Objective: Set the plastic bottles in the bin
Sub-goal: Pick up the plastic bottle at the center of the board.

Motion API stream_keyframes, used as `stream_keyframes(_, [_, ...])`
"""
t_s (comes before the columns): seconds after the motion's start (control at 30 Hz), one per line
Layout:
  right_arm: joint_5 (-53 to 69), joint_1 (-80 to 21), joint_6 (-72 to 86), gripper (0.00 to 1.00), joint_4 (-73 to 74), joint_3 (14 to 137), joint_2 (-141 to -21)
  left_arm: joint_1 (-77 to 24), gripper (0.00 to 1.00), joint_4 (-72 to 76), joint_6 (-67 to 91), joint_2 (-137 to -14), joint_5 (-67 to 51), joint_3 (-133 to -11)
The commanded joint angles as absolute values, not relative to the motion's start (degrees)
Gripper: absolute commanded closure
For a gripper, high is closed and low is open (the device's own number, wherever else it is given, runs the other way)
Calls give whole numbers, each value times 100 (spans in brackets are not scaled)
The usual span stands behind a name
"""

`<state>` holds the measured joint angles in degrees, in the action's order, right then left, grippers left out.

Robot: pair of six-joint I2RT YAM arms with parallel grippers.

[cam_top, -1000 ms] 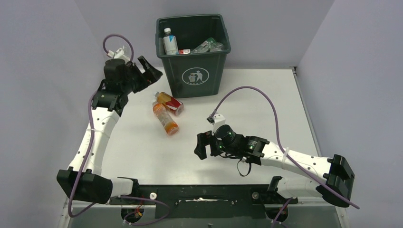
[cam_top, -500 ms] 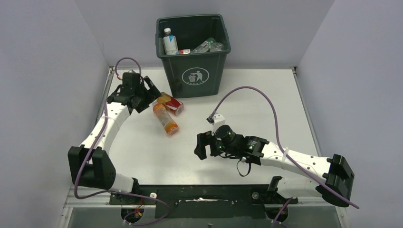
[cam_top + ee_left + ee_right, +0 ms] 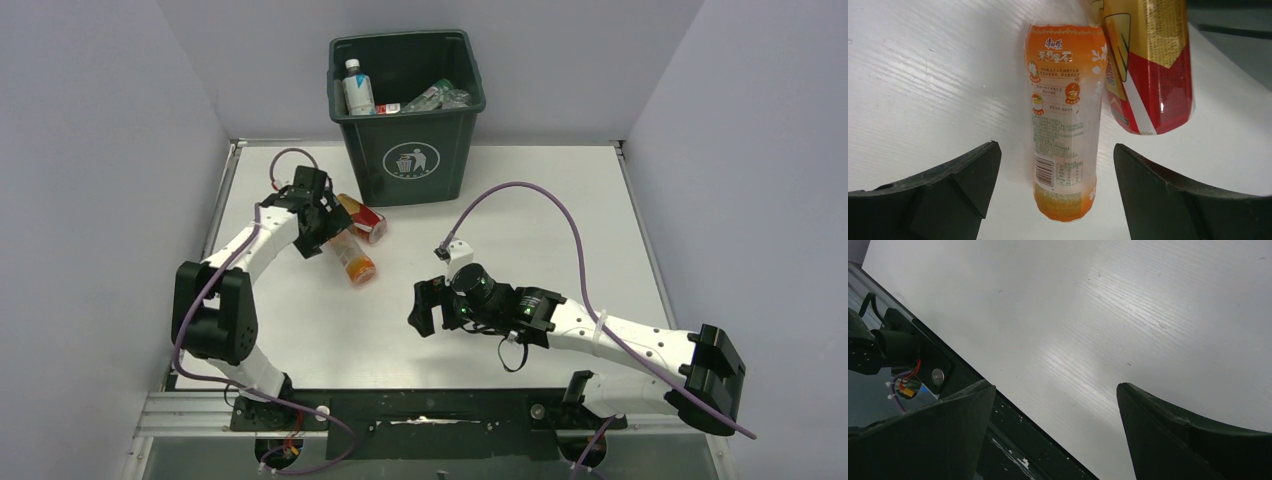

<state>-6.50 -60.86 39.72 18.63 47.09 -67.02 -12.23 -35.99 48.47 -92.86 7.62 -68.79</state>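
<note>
Bottles (image 3: 358, 90) lay in the bin (image 3: 407, 160) at twelve o'clock; two more lay at its seven o'clock, an orange bottle (image 3: 350, 255) touching a red bottle (image 3: 364, 219). The left gripper (image 3: 322, 228) hung over the orange one; the right gripper (image 3: 424, 306) sat at five o'clock. Left wrist: jaws wide astride the orange bottle, unclosed. The red bottle, touching it at one o'clock, might get pinched or knocked rolling. Right wrist: jaws wide over the table (image 3: 1128, 315).

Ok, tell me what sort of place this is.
Likely a robot lab cell: left arm and right arm bolted to a white table, plain walls around it, a bin holding bottles.
</note>
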Motion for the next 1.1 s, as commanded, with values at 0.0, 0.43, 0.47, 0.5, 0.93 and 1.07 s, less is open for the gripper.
stream_keyframes(0.0, [-777,-6148,4021,2,1605,4764,-6562,-1364,16,-3567,4972,-9587,1088,-7118])
stream_keyframes(0.43, [-857,-6157,4068,2,1635,4669,-6409,-1389,16,-3399,5001,-10191,1450,-7304])
stream_keyframes(0.47, [-861,-6161,4068,2,1638,4667,-6407,-1388,16,-3367,4993,-10233,1442,-7310])
stream_keyframes(0.5, [-862,-6157,4061,2,1641,4667,-6400,-1389,17,-3353,4992,-10264,1446,-7319])
stream_keyframes(0.93, [-881,-6158,4087,2,1654,4619,-6328,-1333,46,-3114,4806,-10144,1234,-7177])
stream_keyframes(1.07, [-865,-6157,4078,2,1646,4640,-6363,-1309,47,-3335,4742,-9931,1299,-7253])
